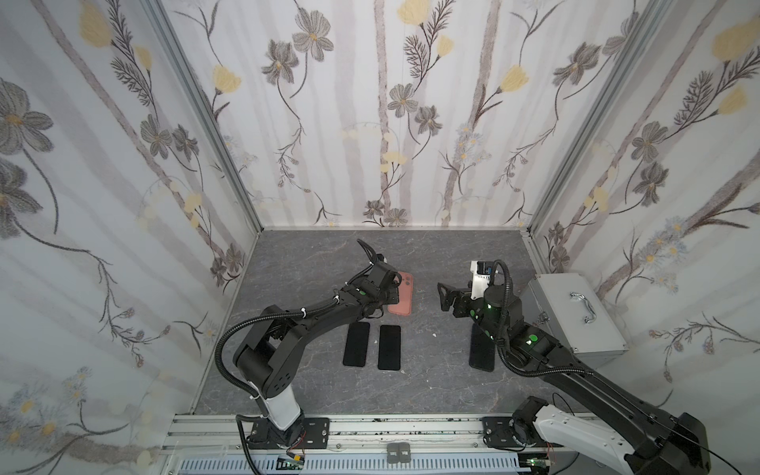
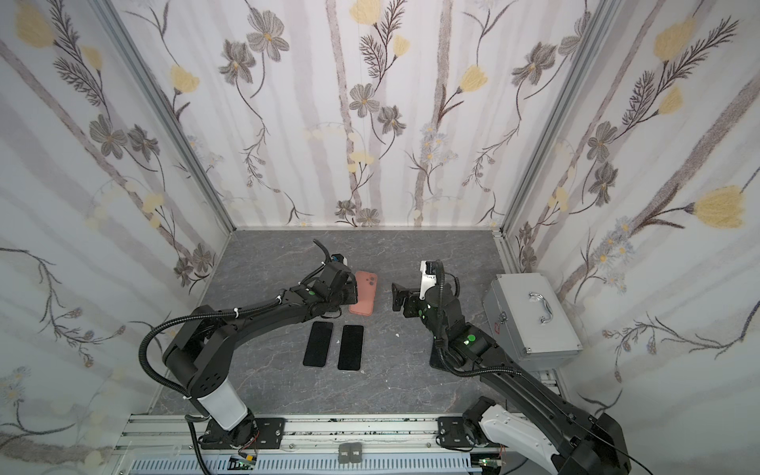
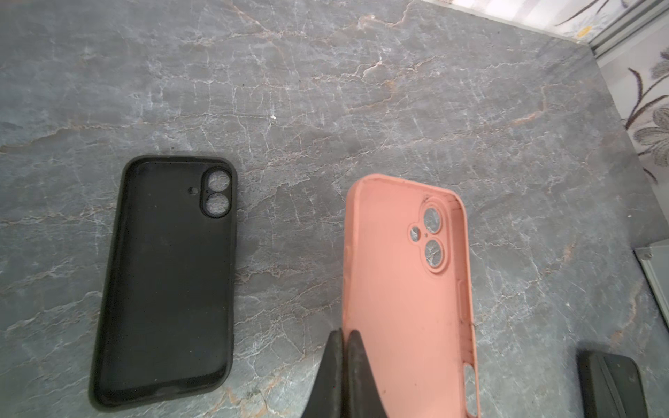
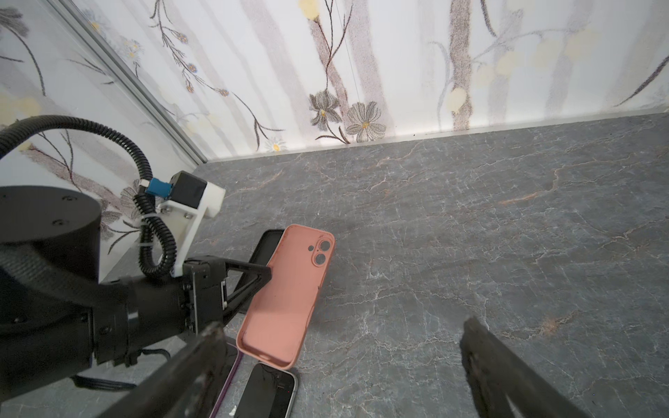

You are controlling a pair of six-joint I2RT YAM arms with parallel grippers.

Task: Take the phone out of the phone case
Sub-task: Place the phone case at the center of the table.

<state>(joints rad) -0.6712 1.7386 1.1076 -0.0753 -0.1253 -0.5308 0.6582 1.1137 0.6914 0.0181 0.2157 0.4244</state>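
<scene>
Near table middle: pink phone case (image 3: 405, 289) empty, edge pinched in left gripper (image 3: 344, 336). Right gripper (image 4: 340, 347) jaws wide apart, holding nothing.

Bare desk (image 1: 432, 255) lies open behind both arms; the metal box (image 1: 575, 316) blocks the right edge, seemingly touching nothing.

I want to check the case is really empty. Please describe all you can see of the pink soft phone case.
The pink soft phone case is empty, its hollow side open, matte like silicone. The grey marble-look table shows through its two round camera holes and one small hole. The shut left gripper pinches one long side wall, holding the case tilted. A black phone lies by its lower end.
</scene>
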